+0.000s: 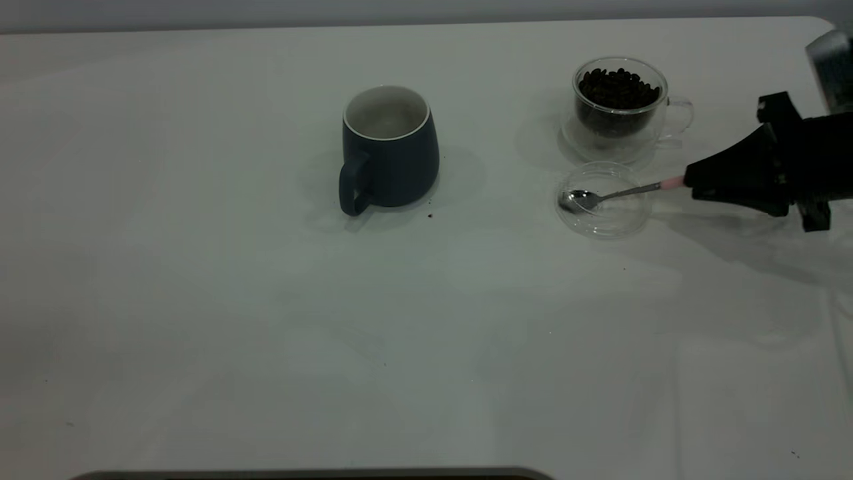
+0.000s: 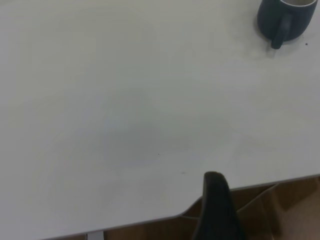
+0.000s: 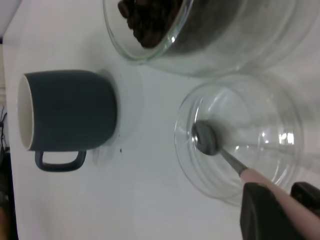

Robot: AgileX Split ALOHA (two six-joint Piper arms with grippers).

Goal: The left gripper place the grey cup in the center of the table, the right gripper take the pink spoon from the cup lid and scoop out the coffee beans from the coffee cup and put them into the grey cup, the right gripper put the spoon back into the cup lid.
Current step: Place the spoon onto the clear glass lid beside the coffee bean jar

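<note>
The grey cup (image 1: pixel 390 157) stands upright near the middle of the table (image 1: pixel 266 333), handle toward the front left; it also shows in the left wrist view (image 2: pixel 285 17) and the right wrist view (image 3: pixel 70 110). The coffee cup (image 1: pixel 620 110) with coffee beans (image 1: pixel 618 87) stands at the back right. In front of it lies the cup lid (image 1: pixel 616 217), with the pink spoon (image 1: pixel 603 196) resting bowl-down in it. My right gripper (image 1: pixel 690 180) is shut on the spoon's pink handle (image 3: pixel 272 192). One dark finger of my left gripper (image 2: pixel 216 210) shows over the table's edge, far from the grey cup.
A dark speck (image 1: pixel 430 216) lies on the table just beside the grey cup's base. The table's edge and brown cardboard (image 2: pixel 280 210) show below the left gripper. The right arm's black body (image 1: pixel 786 167) reaches in from the right edge.
</note>
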